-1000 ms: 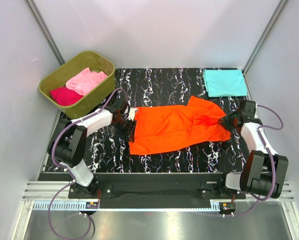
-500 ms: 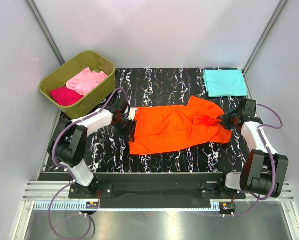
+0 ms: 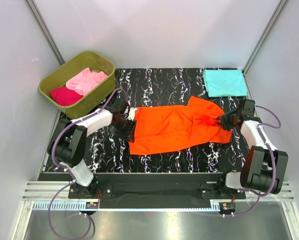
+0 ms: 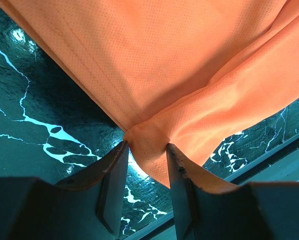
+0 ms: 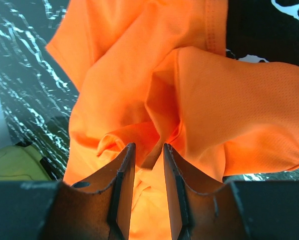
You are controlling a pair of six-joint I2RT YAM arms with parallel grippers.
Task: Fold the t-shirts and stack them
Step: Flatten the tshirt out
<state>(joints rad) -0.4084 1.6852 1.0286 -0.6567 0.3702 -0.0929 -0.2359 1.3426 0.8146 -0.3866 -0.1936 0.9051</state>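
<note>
Four t-shirts in view, one per colour.

Surface: black marble-pattern table top (image 3: 174, 82) with white veining, glossy in the wrist views.

Room: plain white walls (image 3: 154, 30) on the left, right and far sides. Slanted metal posts (image 3: 45, 32) stand at the far corners. An aluminium rail (image 3: 154, 199) runs along the near edge.

Containers: one olive-green tub (image 3: 100, 95) at the far-left corner.
- pink t-shirt (image 3: 86, 80): crumpled, on the tub's far side.
- magenta t-shirt (image 3: 65, 95): crumpled, at the tub's near-left end, touching the pink one.

On the table:
- teal t-shirt (image 3: 224, 82): folded into a flat rectangle at the far-right corner, apart from the rest.
- orange t-shirt (image 3: 172, 127): lies across the middle, left to right. The left part is fairly flat; the right end is wrinkled and bunched.

End effectors:
- left gripper (image 4: 146, 149): at the orange shirt's left edge, fingers part open around a fold at the hem. Cloth fills the gap between them.
- right gripper (image 5: 148, 150): at the shirt's right end, fingers close together with bunched orange cloth between them.

Count:
- t-shirts: 4 (2 in the tub, 2 on the table)
- folded: 1
- tubs: 1
- grippers: 2, both on the orange shirt
</note>
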